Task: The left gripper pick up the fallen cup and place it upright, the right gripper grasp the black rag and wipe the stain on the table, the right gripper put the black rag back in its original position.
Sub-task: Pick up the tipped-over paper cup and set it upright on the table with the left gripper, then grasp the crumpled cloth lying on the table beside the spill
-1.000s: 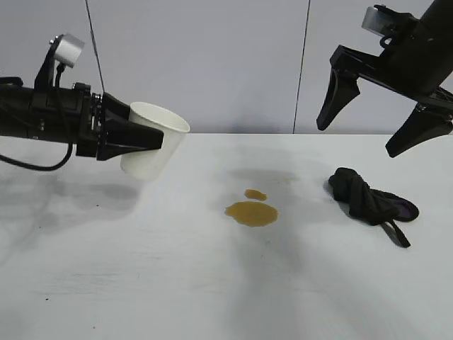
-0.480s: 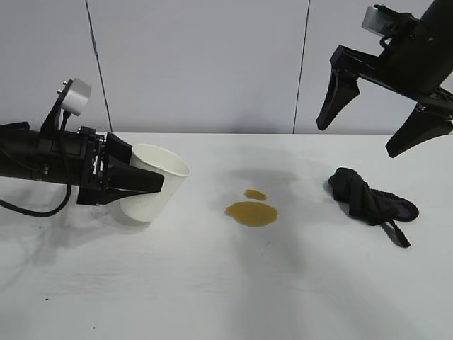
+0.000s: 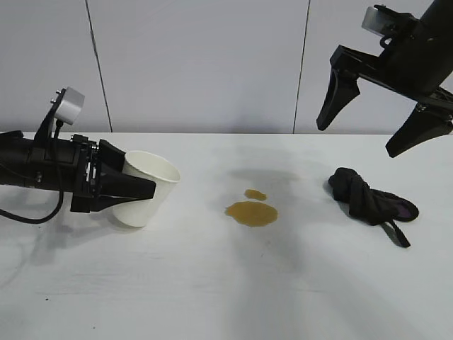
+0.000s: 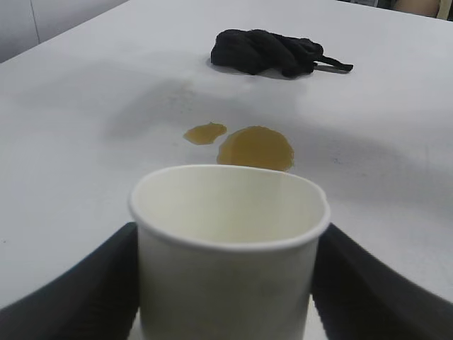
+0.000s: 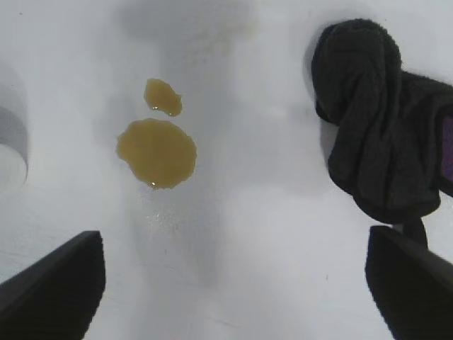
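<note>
The white paper cup (image 3: pixel 147 187) stands almost upright, slightly tilted, at the left of the white table (image 3: pixel 226 283), its base at the surface. My left gripper (image 3: pixel 134 190) is shut on the cup, a finger on each side; the left wrist view shows the cup (image 4: pixel 228 255) between the fingers (image 4: pixel 78 290). The brown stain (image 3: pixel 251 212), a large puddle and a small one, lies at mid-table. The black rag (image 3: pixel 368 198) lies crumpled at the right. My right gripper (image 3: pixel 375 117) hangs open and empty high above the rag, whose bundle (image 5: pixel 386 120) and the stain (image 5: pixel 156 151) show below it.
A grey panelled wall stands behind the table. Bare tabletop spreads across the front, below the stain and rag. A few tiny dark specks mark the front left.
My left gripper has come down and back to the left with the cup, from held in the air to the cup's base at the table. The right arm has not moved.
</note>
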You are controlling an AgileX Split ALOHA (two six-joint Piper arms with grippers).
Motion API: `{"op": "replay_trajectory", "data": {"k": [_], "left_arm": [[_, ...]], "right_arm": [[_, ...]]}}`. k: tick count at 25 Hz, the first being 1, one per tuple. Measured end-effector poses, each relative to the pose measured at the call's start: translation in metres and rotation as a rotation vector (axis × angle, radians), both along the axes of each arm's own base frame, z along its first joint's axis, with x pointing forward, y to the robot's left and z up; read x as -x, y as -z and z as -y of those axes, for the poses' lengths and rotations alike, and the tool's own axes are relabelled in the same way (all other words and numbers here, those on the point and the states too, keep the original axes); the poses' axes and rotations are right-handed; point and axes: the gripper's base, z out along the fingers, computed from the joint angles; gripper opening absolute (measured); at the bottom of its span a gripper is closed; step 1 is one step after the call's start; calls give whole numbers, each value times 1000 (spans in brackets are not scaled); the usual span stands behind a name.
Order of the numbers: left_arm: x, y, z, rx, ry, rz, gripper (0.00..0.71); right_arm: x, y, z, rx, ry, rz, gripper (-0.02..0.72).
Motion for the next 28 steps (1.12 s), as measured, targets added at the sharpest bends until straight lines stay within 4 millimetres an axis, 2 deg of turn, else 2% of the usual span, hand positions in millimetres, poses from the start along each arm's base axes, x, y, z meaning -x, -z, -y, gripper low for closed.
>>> {"op": "replay_trajectory", "data": {"k": [3,7,10,13,19,25,28], "left_arm": [[0,0,0,-1,1,2,616],[0,0,0,-1,3,-1,668],[0,-1,0,20,-22,-80,687],[0,-10,-1,43,-48,-163,692],[0,-59,-2,36,-68,-162,693],[2,-104,-11,-83,-286,-276,694],[8,-122,-7,-123,-366,-348,694]], "right_arm": [[0,0,0,0,0,0,694],[0,0,0,0,0,0,694],[0,0,0,0,-2,-4,694],[1,0,0,-1,-6,-15,694],[2,1,0,-2,-9,-22,694],[3,1,-1,-3,-12,-30,694],[3,1,-1,-3,-14,-34,694]]}}
